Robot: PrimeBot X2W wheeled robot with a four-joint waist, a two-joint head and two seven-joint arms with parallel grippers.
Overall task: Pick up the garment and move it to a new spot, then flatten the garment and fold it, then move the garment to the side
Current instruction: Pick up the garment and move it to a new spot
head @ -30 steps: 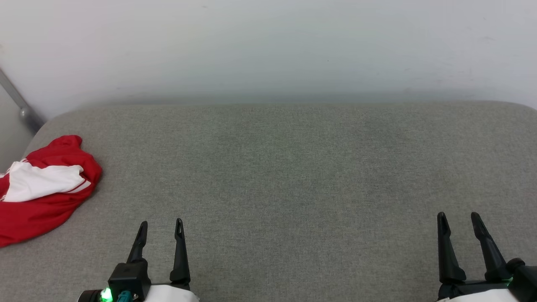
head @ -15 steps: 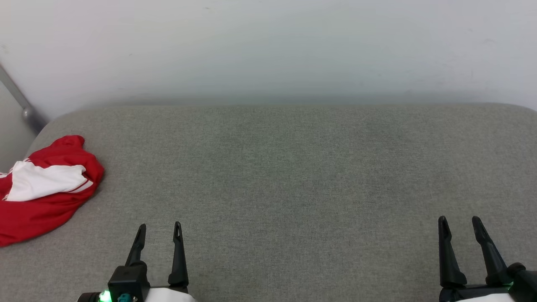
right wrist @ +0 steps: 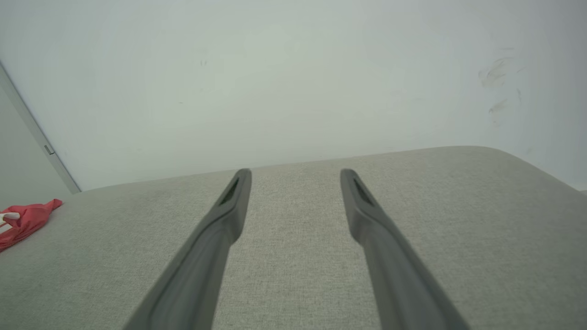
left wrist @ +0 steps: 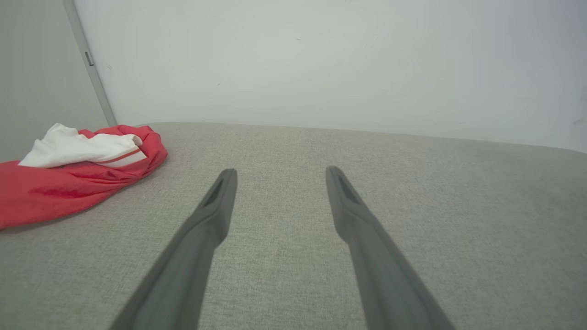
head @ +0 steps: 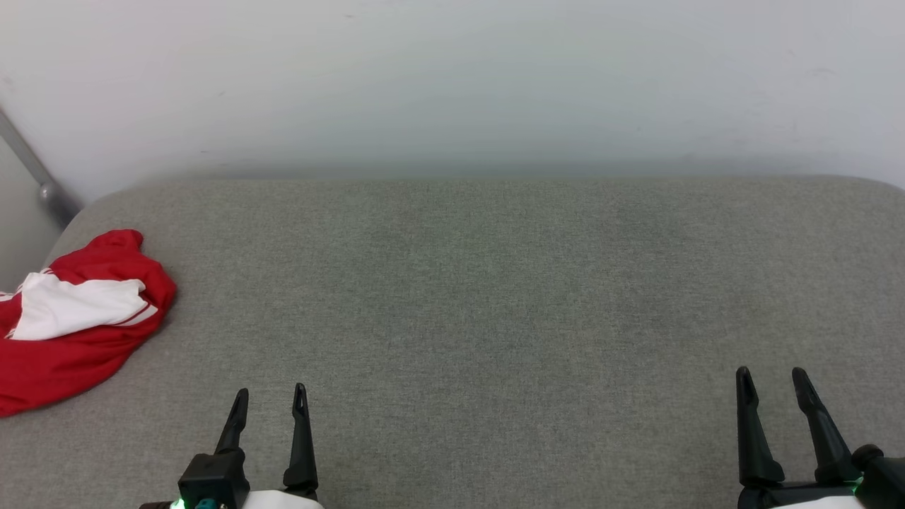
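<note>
head view: left gripper (head: 271, 390) at lower left, right gripper (head: 771, 372) at lower right, both pointing up the frame over a grey cushion (head: 495, 297).
left gripper jaws: spread wide, nothing between them, nothing held. In the left wrist view only bare fabric shows through the gap.
left gripper contact: not touching the shirt (head: 63, 353). It is clear of the cushion too.
right gripper jaws: also spread wide and holding nothing. The right wrist view shows plain fabric in the gap.
right gripper contact: nothing but cushion around it. It is not touching the fabric.
shirt: red, crumpled in a heap at the far left edge of the cushion, partly cut off by the frame edge in the head view.
sleeve (head: 78, 311): white, lying on top of the heap, with red-and-white stripe trim along its right edge.
shirt vs grippers: up and left of the left gripper, well apart from it. It is right across the cushion from the right gripper.
cushion: grey woven fabric, flat, rounded far corners, back edge against the wall (head: 452, 85).
wall: pale and plain, with a few faint scuffs at upper right in the right wrist view.
bar (head: 32, 173): grey metal, running diagonally at far left down to the cushion's back-left corner.
</note>
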